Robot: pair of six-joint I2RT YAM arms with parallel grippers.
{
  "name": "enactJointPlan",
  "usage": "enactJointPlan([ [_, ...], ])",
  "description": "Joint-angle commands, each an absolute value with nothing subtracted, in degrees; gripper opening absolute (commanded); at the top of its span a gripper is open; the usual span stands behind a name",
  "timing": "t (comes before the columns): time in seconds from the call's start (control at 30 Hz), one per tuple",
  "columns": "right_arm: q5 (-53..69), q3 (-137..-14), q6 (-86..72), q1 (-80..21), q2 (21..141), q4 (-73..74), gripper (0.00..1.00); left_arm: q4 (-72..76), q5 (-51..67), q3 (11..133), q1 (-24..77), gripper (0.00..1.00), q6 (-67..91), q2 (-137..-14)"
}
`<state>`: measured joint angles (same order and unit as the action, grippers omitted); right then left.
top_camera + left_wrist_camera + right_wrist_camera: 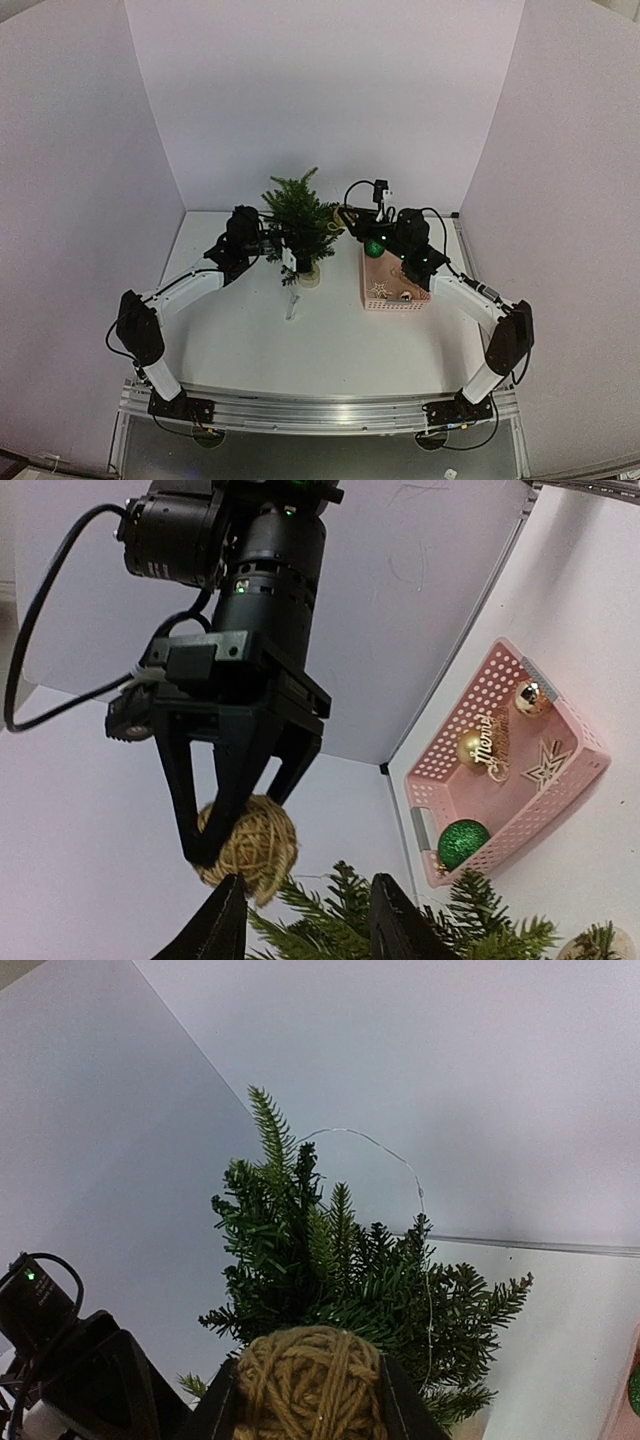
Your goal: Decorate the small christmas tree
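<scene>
Left gripper (pixel 305 895) — fingers partly apart, needles between them; grip cannot be confirmed. The tree (pixel 300 215) stands upright at mid-table, trunk axis vertical, between both grippers. Right gripper (pixel 310 1405) clamps a twine ball (pixel 310 1370) just beside the crown's right side — tree lies directly ahead of it.

Mid-table (pixel 250 330), toward the far edge: tree (pixel 298 215). Just right of it: basket (pixel 395 303), with baubles (pixel 472 747), star (pixel 545 765) and word ornament (pixel 495 742) inside. Close on the tree's left: left gripper (pixel 305 920), sprigs between its fingers. Right of the treetop, above the basket's far end: right gripper (pixel 240 825), twine ball (pixel 248 852) between its fingers, just beside the upper branches.
</scene>
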<state>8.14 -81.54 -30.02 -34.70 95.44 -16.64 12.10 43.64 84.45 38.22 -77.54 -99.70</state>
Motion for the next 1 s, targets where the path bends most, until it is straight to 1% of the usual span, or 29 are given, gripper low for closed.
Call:
enactJointPlan([
  [0.0, 8.57, -81.27, -28.98, -35.02, 93.14, -19.1, 0.0, 13.91, 44.03, 88.3, 38.98, 0.41, -82.91, -100.24],
  [0.07, 8.62, -81.36, -28.74, -34.98, 93.33, -19.25, 0.0, 14.26, 42.94, 88.89, 39.24, 0.39, -84.38, -100.78],
  [0.23, 9.1, -81.65, -28.65, -34.99, 93.78, -19.6, 0.0, 15.94, 39.04, 90.91, 39.55, 0.27, -85.7, -103.03],
  [0.37, 9.12, -81.64, -28.59, -34.99, 93.69, -19.77, 0.0, 14.09, 37.46, 91.17, 39.55, 0.22, -86.28, -103.34],
  [0.7, 9.47, -81.12, -28.74, -34.98, 93.36, -20.21, 0.0, 15.61, 34.76, 91.9, 39.55, 0.18, -85.78, -104.37],
  [0.97, 9.31, -80.7, -28.83, -34.98, 93.3, -20.46, 0.0, 16.45, 34.15, 91.39, 39.57, 0.02, -85.78, -104.46],
])
